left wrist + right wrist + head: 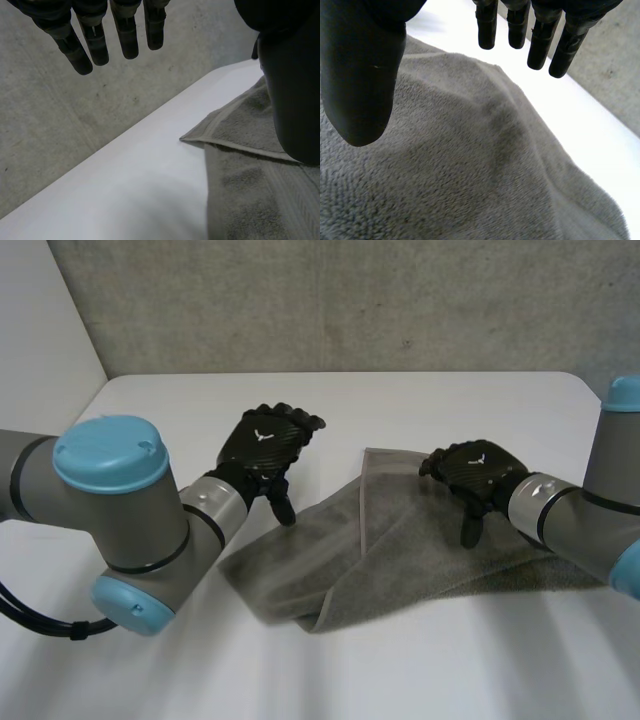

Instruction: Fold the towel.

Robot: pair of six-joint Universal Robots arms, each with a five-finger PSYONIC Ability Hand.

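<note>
Grey towel (400, 550) lies on the white table (300, 670), partly doubled. You see a rolled fold (320, 615) at its near edge, nearer than both hands, and a hemmed flap lying over its middle. Bare table runs in front of that fold, so you've got open room nearest you.

Next back, the left arm (110, 520) reaches in beside the towel's left end. At that end the left hand (265, 445) hangs mostly over bare table, holding nothing. Its fingers (90, 40) are straight and slightly apart, and its thumb (295, 100) hangs down over the towel's edge. You can't tell if the thumb touches cloth. In the left wrist view a hemmed corner (182, 137) of the flap lies flat between the thumb and fingers, lower than both.

Over the towel's right half, near its far edge, the right hand (470, 468) is palm down and holds nothing. Its fingers (535, 35) are straight and spread, aimed at the towel's edge and the bare table past it. Its thumb (360, 75) points down at the pile, and contact can't be told there either. Behind it the right arm (600, 520) crosses the towel's right end.

Past both sets of fingertips you have open table up to its far edge, then a grey concrete wall (350, 300).
</note>
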